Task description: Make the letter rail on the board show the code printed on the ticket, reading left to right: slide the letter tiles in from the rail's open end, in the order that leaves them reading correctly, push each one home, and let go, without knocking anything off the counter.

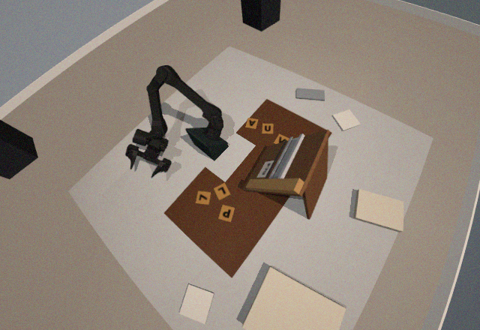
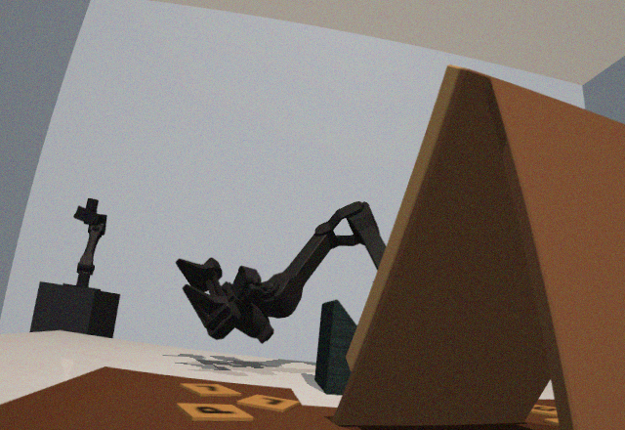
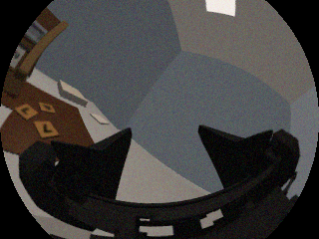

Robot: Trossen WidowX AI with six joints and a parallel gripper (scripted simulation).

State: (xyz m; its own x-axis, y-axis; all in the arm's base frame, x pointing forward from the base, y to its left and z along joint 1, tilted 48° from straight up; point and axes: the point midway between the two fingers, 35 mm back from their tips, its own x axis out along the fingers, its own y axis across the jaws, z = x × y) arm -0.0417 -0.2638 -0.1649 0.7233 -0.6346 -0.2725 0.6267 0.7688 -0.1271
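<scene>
My gripper [image 1: 142, 172] [image 2: 181, 274] [image 3: 166, 130] is open and empty, raised over the pale counter left of the tiles in the top view. Tile P [image 1: 226, 213] [image 2: 214, 410] lies near two tiles with angular letters, one tile [image 1: 221, 190] [image 2: 269, 403] and another tile [image 1: 202, 197] [image 2: 210, 389]. Tile A [image 1: 251, 123], tile U [image 1: 267, 128] and a partly hidden tile [image 1: 280, 139] lie beyond the board. The sloped board [image 1: 314, 150] [image 2: 443, 288] carries the silver letter rail [image 1: 290, 157], where no tile shows. The ticket [image 1: 265, 169] is too small to read surely.
Brown mats [image 1: 232, 253] [image 2: 126, 395] lie under the tiles and board. A dark green wedge [image 1: 205, 142] [image 2: 333, 349] stands by the arm's base. Pale slabs [image 1: 379, 209] [image 1: 298, 299], smaller pale squares [image 1: 196, 303] [image 1: 346, 119] and a grey block [image 1: 310, 94] lie around the counter.
</scene>
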